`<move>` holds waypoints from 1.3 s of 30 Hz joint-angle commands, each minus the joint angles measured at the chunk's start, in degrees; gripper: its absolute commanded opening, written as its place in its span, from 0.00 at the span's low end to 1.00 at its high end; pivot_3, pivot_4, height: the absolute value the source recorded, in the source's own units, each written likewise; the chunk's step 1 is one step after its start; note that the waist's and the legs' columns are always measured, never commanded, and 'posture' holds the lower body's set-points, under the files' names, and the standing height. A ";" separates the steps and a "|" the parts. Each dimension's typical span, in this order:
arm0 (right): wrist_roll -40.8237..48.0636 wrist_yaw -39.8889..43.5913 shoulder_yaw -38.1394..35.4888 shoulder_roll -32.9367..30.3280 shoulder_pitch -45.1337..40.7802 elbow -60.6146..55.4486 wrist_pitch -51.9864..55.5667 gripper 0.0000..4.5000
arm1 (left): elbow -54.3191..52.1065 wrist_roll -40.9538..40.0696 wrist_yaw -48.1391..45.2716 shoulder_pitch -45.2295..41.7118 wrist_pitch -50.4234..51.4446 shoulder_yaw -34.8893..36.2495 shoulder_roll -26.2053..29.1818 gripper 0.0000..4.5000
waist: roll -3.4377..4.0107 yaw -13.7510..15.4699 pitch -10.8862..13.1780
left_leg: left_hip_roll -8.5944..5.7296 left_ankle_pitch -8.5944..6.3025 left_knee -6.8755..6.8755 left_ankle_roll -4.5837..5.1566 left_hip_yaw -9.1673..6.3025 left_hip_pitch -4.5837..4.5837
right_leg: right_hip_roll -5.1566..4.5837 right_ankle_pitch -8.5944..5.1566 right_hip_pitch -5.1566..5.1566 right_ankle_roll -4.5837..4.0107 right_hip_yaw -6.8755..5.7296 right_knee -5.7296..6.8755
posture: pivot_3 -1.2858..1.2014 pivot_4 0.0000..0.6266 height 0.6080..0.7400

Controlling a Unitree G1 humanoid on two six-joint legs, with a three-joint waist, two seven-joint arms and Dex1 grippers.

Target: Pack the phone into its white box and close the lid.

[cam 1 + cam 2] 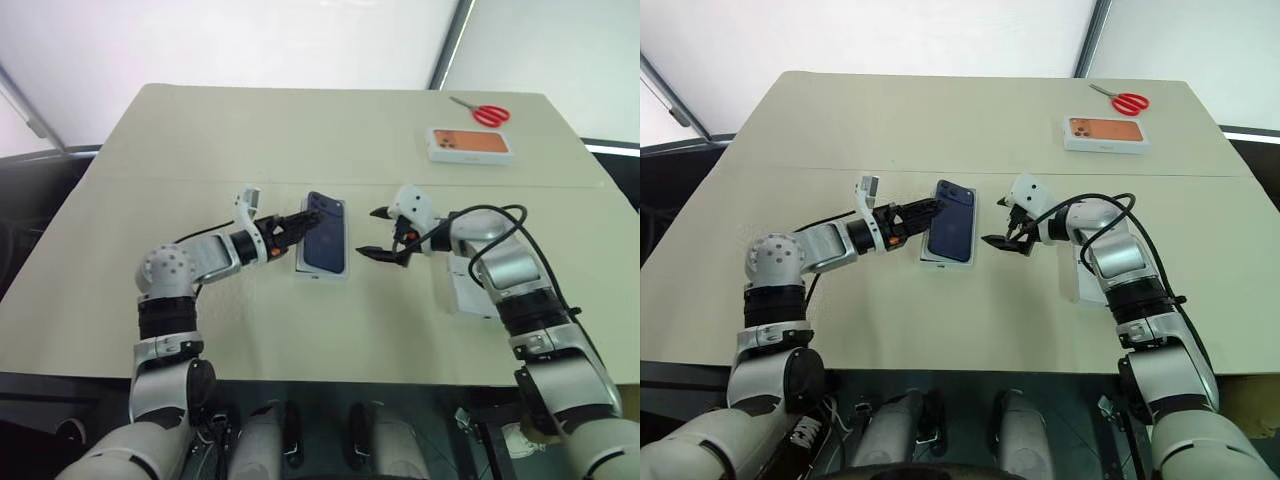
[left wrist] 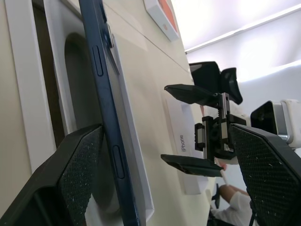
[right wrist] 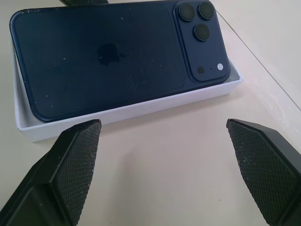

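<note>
The dark navy phone (image 1: 324,232) lies camera side up in the white box (image 3: 131,110) at the table's middle, tilted, with its long edge on my left gripper's side raised above the rim. My left gripper (image 1: 298,224) is open just left of the box, and that raised edge stands between its fingers without being pinched. To the right of the box my right gripper (image 1: 372,232) is open, a short way off and pointing at it, with nothing held. The lid (image 1: 462,290) lies flat under my right forearm, partly hidden.
A white box with an orange phone picture (image 1: 470,145) and red scissors (image 1: 490,113) lie at the far right of the beige table (image 1: 300,140). A white insert with an oval recess (image 2: 75,80) sits under the phone inside the box.
</note>
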 commanded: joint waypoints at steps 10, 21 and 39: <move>0.77 -0.81 -0.84 1.34 -1.20 -1.26 0.83 1.00 | -1.66 0.18 -1.52 -1.91 -3.38 1.87 6.44 0.98 | 0.01 0.03 0.01 | -0.01 0.00 0.00 0.00 0.00 0.00 | 0.00 0.00 0.00 0.00 0.00 0.00 | 0.52 0.24 0.98; -2.97 -3.83 1.74 2.90 -0.03 -0.15 -0.11 0.00 | 3.69 12.56 -5.50 -0.67 -11.48 -8.30 7.79 0.00 | 0.02 0.03 0.01 | -0.02 0.00 0.00 -0.01 0.02 0.00 | 0.01 0.00 0.00 0.00 0.00 0.01 | 0.52 0.24 0.98; -5.76 -5.28 2.60 1.51 2.77 -1.59 0.96 0.00 | 8.82 23.01 -14.04 -4.59 -15.66 -20.93 -1.17 0.00 | 0.03 0.54 0.00 | -0.08 0.01 0.03 0.00 0.00 0.00 | -0.04 -0.01 0.06 0.01 -0.02 0.02 | 0.52 0.24 0.98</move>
